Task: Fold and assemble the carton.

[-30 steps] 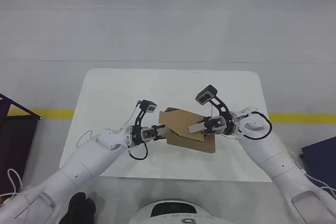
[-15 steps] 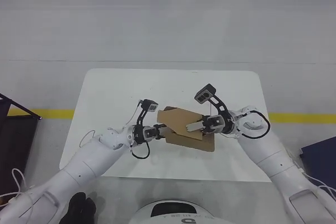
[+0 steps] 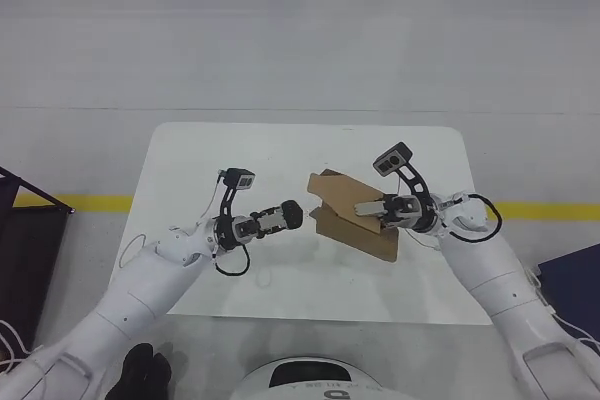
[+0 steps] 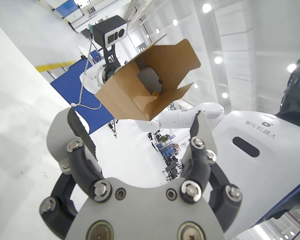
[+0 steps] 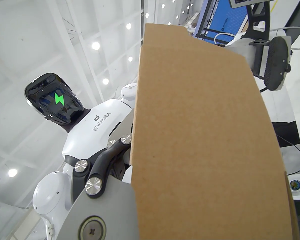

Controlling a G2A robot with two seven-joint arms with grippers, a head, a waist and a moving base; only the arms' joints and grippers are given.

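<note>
A brown cardboard carton (image 3: 348, 216) is held above the right half of the white table (image 3: 200, 160), tilted, with its flaps loose. My right gripper (image 3: 366, 208) is shut on one carton wall. In the left wrist view the carton (image 4: 125, 96) shows its open end, with a grey finger (image 4: 150, 77) inside it. In the right wrist view a flat carton panel (image 5: 202, 138) stands close in front, with one finger (image 5: 102, 161) beside it. My left gripper (image 3: 286, 213) is open and holds nothing, a short gap to the left of the carton; its two fingertips (image 4: 72, 123) are spread wide.
The table's left half and far side are bare. A yellow floor line (image 3: 80, 203) runs under the table. A dark frame (image 3: 5, 215) stands off the left edge and a blue object (image 3: 585, 272) off the right.
The left gripper has let go of the carton's left edge and drawn back to the left. The right arm has carried the carton to the right and turned it.
</note>
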